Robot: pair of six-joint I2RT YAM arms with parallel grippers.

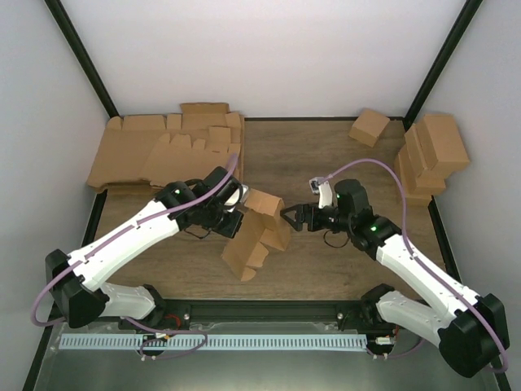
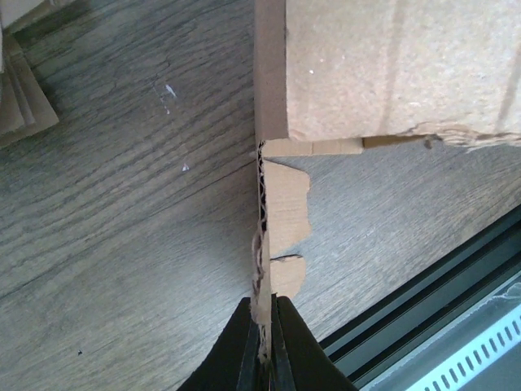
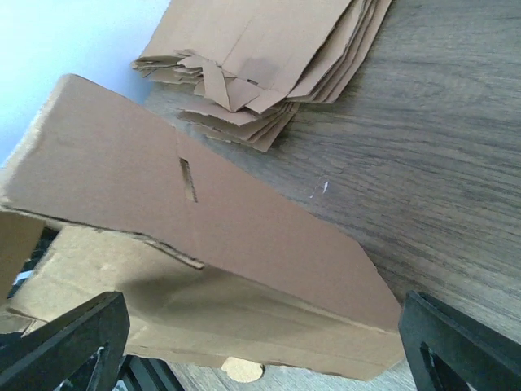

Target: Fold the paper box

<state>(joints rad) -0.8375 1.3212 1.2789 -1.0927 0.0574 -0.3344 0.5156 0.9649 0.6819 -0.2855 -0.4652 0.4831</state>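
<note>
On the table (image 1: 317, 155), the brown paper box (image 1: 244, 252) stands half-folded, flaps open

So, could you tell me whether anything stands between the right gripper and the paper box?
Nothing visible does: the open right gripper faces the paper box directly, while the left gripper pinches its cardboard edge.

White arm shells (image 1: 130, 236); black joints (image 1: 72, 289); lilac cables (image 1: 370, 164); black pincer fingers (image 2: 238, 357).

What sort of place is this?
Probably a small robot test booth, not a factory: white walls close around one wooden table, two arms bolted at its edge, flat cardboard blanks and folded boxes stacked.
</note>
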